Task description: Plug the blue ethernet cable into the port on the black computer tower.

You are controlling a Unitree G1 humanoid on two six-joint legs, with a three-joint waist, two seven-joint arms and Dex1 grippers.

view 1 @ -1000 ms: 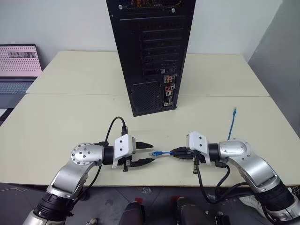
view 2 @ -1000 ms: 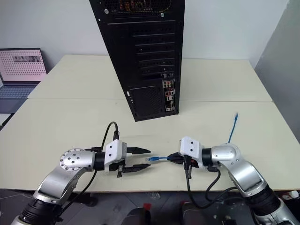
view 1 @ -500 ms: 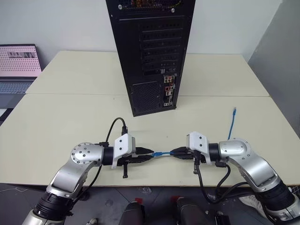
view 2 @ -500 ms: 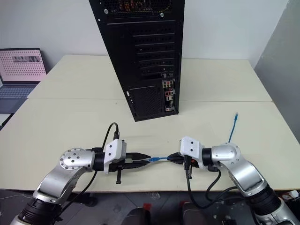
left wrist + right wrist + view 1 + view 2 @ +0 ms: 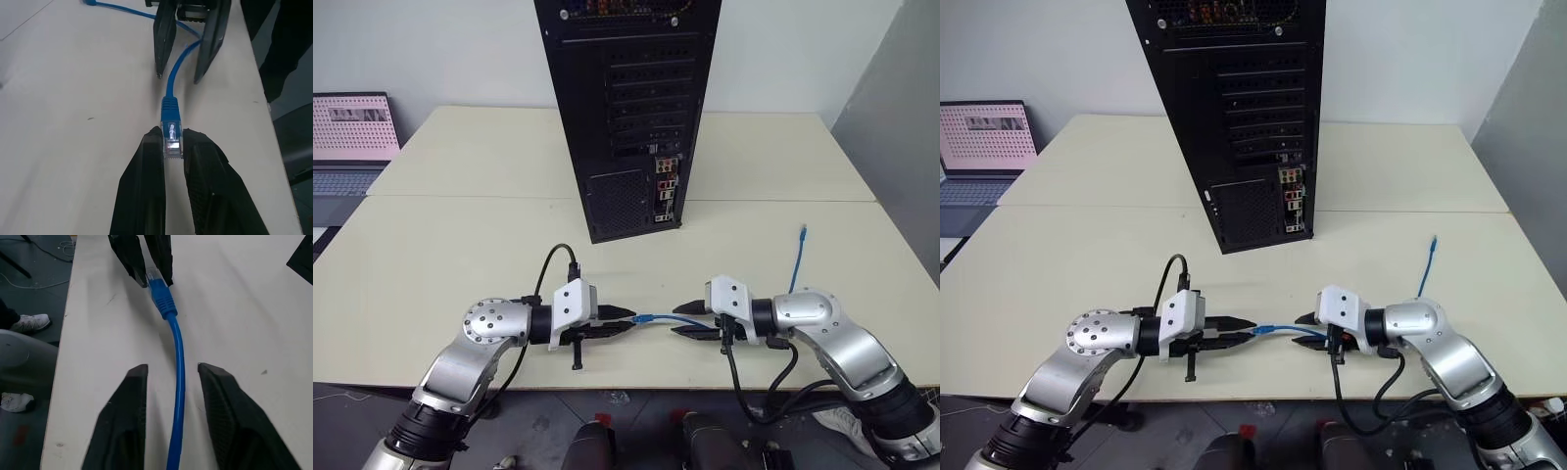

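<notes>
The blue ethernet cable (image 5: 661, 318) lies along the table's near edge between my two grippers. Its far plug (image 5: 802, 233) rests on the table at the right. My left gripper (image 5: 628, 321) is shut on the near plug (image 5: 171, 139), which sits pinched between the fingertips. My right gripper (image 5: 677, 320) faces it and stands open, with the cord (image 5: 178, 347) running loose between its fingers. The black computer tower (image 5: 626, 108) stands upright at mid-table, its rear face turned to me. A strip of coloured ports (image 5: 667, 191) shows low on its right side.
A laptop with a pink screen (image 5: 352, 137) sits at the far left on a lower surface. A grey partition (image 5: 901, 127) rises beyond the table's right end. Bare tabletop (image 5: 460, 245) stretches between my grippers and the tower.
My left gripper closed on the cable's plug. My right gripper then opened and let go of the cord. Neither arm has shifted.
</notes>
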